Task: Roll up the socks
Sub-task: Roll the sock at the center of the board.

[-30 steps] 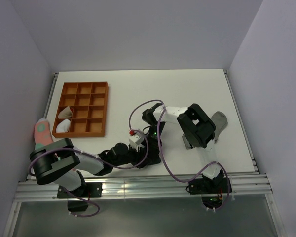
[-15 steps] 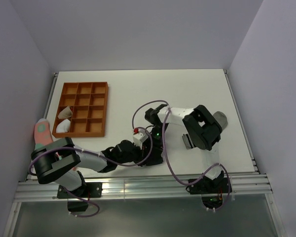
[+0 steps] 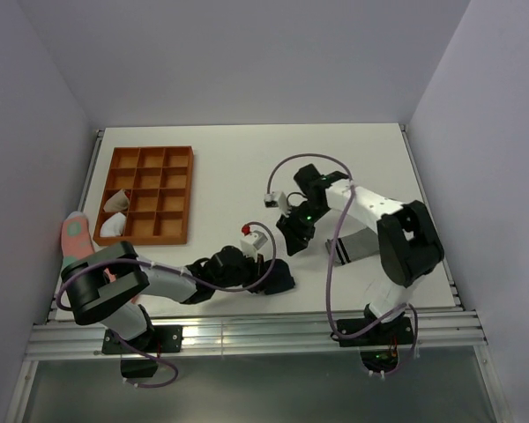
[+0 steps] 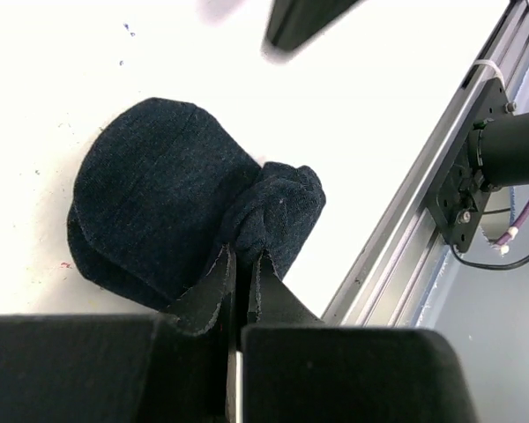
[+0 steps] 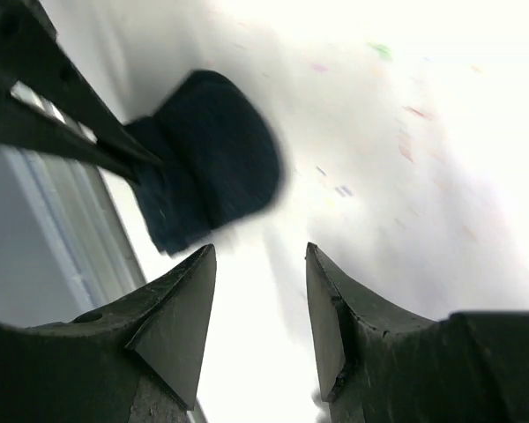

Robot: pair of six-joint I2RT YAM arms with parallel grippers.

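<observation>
Clamping the navy sock [image 4: 150, 203], the left gripper [image 4: 243, 264] rests low.

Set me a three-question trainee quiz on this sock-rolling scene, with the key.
1. True or false: the left fingers are shut on the navy sock.
2. Fill in: the grey sock lies on the ___ arm's side of the table.
3. The right fingers are: A) open and empty; B) shut on the navy sock; C) shut on the grey sock.
Key: 1 true; 2 right; 3 A.
</observation>
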